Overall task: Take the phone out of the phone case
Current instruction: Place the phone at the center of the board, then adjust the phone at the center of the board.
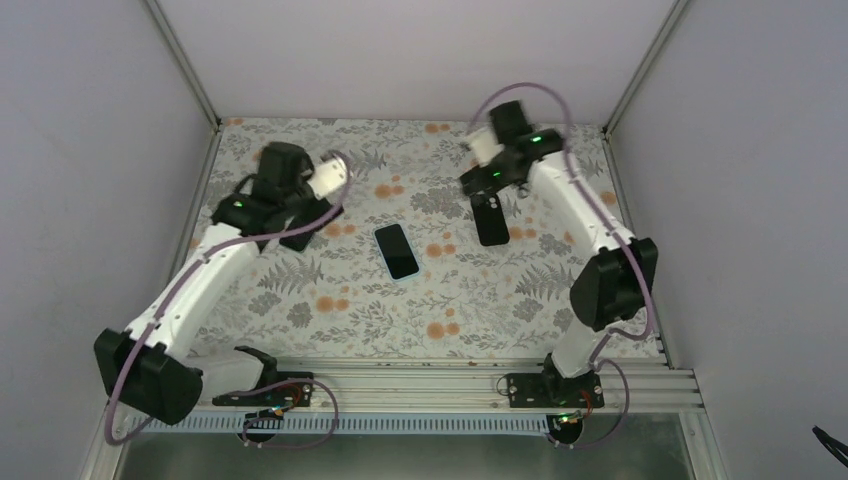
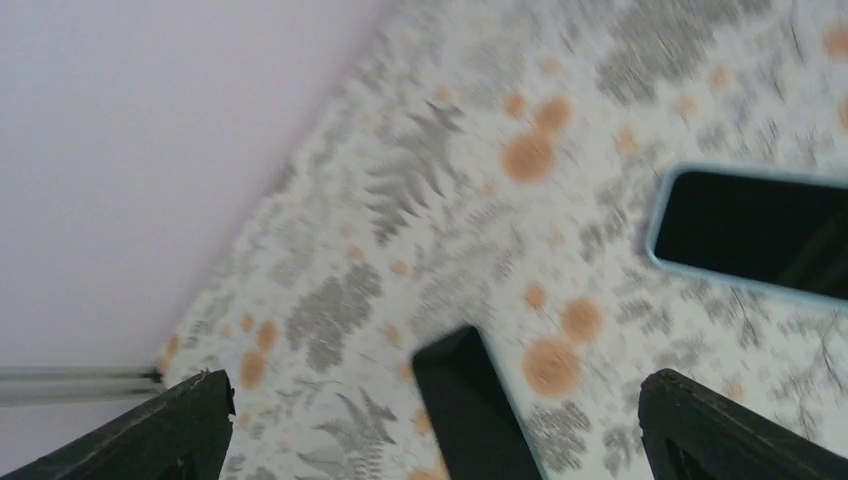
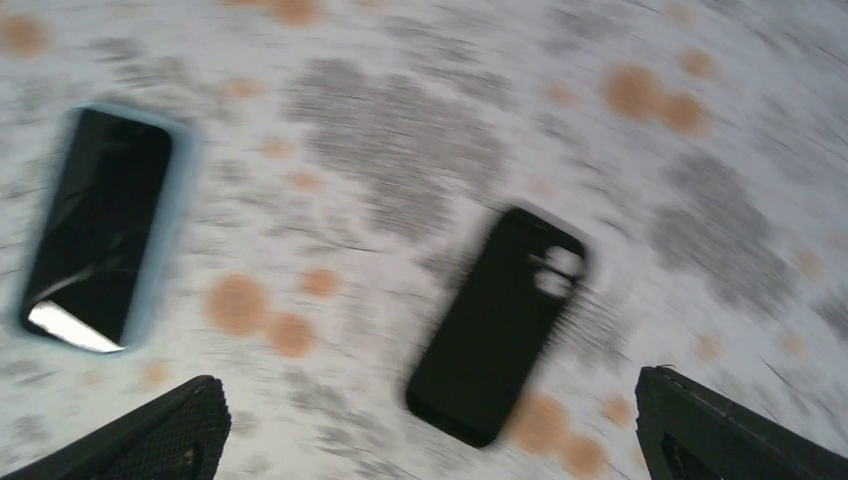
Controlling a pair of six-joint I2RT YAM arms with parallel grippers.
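Observation:
The phone [image 1: 396,250], with a black screen and light blue edge, lies face up on the floral cloth at mid-table. The black case [image 1: 491,220] lies apart to its right, back up, with its camera cutout showing. My left gripper [image 1: 298,228] is open and empty, left of the phone. My right gripper [image 1: 484,185] is open and empty, just behind the case. The blurred left wrist view shows the phone [image 2: 750,230] and another black slab beyond the open gripper [image 2: 435,420]. The right wrist view shows the phone [image 3: 100,230], and the case [image 3: 495,325] below the open gripper [image 3: 430,430].
Lavender walls enclose the table on the left, back and right, with metal posts at the back corners [image 1: 610,115]. A metal rail [image 1: 430,375] carrying the arm bases runs along the near edge.

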